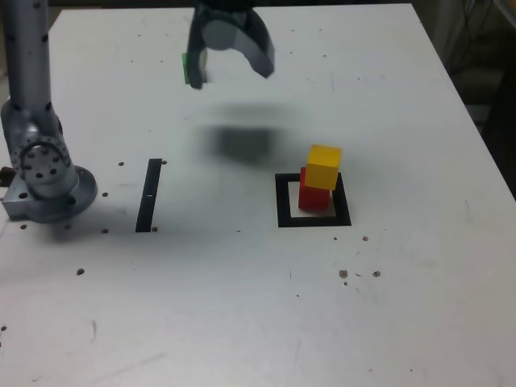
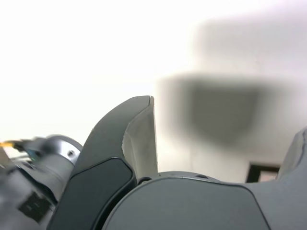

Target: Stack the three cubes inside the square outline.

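Remaining: green cube (image 1: 194, 68), upper left of exterior view; yellow (image 1: 324, 167) sits on red (image 1: 314, 198) (slightly skewed). Gripper (image 1: 235, 79) jaws apart, empty.

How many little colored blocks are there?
3. The red cube is inside the black square outline, the yellow cube sits on top of it, and the green cube is partly hidden behind the end effector.

White tabletop (image 1: 419, 322), dark surroundings beyond.
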Controlling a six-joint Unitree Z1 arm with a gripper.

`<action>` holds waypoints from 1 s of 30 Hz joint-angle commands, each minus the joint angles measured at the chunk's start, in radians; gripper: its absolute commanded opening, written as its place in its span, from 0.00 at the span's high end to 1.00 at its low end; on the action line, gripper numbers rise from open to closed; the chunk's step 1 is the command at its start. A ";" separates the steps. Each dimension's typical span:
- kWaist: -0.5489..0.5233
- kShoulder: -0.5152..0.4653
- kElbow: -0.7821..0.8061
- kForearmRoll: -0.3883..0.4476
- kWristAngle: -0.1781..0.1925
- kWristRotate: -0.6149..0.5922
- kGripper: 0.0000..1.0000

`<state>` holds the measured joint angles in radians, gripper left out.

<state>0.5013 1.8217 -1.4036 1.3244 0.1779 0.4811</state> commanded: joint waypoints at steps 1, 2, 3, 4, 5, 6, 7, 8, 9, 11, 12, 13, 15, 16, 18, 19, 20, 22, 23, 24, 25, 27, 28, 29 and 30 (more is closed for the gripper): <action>0.043 -0.004 0.004 -0.005 0.007 0.030 0.00; 0.064 -0.004 0.005 -0.006 0.010 0.043 0.00; 0.084 -0.003 0.006 -0.008 0.013 0.056 0.00; 0.104 -0.002 0.007 -0.009 0.016 0.069 0.00; 0.124 -0.001 0.006 -0.011 0.018 0.083 0.00; 0.143 0.001 0.006 -0.012 0.020 0.098 0.00; 0.162 0.005 0.004 -0.013 0.023 0.114 0.00; 0.180 0.009 0.002 -0.015 0.025 0.131 0.00; 0.198 0.013 -0.001 -0.017 0.026 0.149 0.00; 0.233 0.025 -0.007 -0.022 0.027 0.187 0.00; 0.250 0.032 -0.011 -0.025 0.027 0.206 0.00; 0.267 0.039 -0.016 -0.028 0.027 0.225 0.00; 0.302 0.056 -0.026 -0.039 0.028 0.270 0.00; 0.316 0.062 -0.031 -0.045 0.029 0.290 0.00; 0.342 0.075 -0.042 -0.058 0.031 0.329 0.00; 0.355 0.079 -0.045 -0.066 0.032 0.351 0.00; 0.366 0.083 -0.048 -0.075 0.033 0.373 0.00; 0.390 0.088 -0.052 -0.091 0.036 0.414 0.00; 0.402 0.091 -0.053 -0.098 0.038 0.432 0.00; 0.413 0.093 -0.055 -0.103 0.039 0.448 0.00; 0.424 0.096 -0.057 -0.108 0.041 0.460 0.00; 0.441 0.102 -0.061 -0.113 0.047 0.473 0.00; 0.447 0.106 -0.064 -0.116 0.052 0.478 0.00; 0.452 0.110 -0.066 -0.119 0.059 0.482 0.01; 0.454 0.115 -0.069 -0.123 0.068 0.485 0.01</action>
<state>0.9529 1.9280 -1.4647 1.2072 0.2367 0.9616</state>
